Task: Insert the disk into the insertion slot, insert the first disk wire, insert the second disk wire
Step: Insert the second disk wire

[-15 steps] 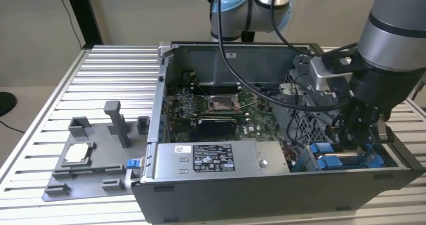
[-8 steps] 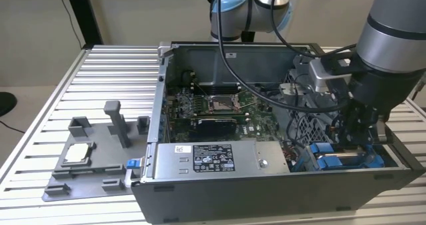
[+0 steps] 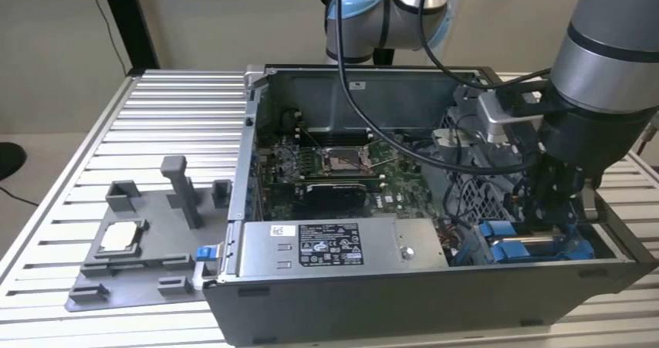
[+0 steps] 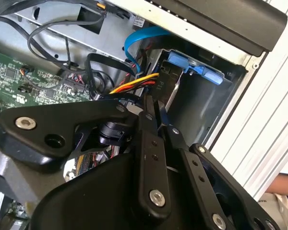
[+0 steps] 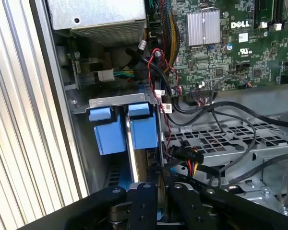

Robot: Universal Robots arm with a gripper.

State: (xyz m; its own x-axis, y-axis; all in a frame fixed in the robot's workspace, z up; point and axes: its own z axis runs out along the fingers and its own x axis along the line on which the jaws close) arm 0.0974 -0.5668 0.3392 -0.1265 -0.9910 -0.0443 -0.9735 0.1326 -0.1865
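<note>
The disk (image 3: 527,249), silver in a bright blue carrier, sits down in the insertion slot (image 3: 576,244) at the case's front corner on the exterior view's right. Its blue tabs (image 5: 143,128) stand under the slot's grey bracket (image 5: 116,102). My gripper (image 3: 551,207) reaches down into the case right above it. The fingers (image 4: 148,143) come together, shut near a black plug of a disk wire (image 4: 134,85) with yellow, orange and red strands, right beside the disk's end (image 4: 175,88). The same plug (image 5: 185,155) lies just off my fingertips (image 5: 144,196). A flat blue wire (image 4: 144,34) curves down behind it.
A grey power supply box with a white sticker (image 3: 329,244) fills the case's front. The motherboard with its square socket (image 3: 340,160) lies behind it. A perforated metal cage (image 5: 225,139) and loose black cables (image 5: 216,112) crowd my gripper. A grey fixture (image 3: 144,240) stands on the table at the exterior view's left.
</note>
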